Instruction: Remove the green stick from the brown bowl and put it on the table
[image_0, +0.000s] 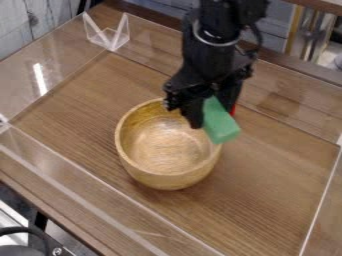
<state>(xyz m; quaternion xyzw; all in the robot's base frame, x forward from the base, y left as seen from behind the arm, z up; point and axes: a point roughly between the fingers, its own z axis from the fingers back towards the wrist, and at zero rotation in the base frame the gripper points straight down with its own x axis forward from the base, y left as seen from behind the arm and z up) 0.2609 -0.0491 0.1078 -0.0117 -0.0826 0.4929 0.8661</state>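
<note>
Transfer step: the end effector (210, 97), closed on the green bar (219, 121), holds it over the right rim of the tan wooden bowl (168, 180) (release presumably awaits), the next move requiring lowering toward the bench's (267, 190) right edge.

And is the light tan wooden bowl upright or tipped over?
Upright: the bowl shows its open round mouth and inner bottom.

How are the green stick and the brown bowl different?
The green stick is bright green, but the brown bowl is light tan. The stick is straight and flat; the bowl is round and hollow. The stick is small, while the bowl is much wider.
</note>
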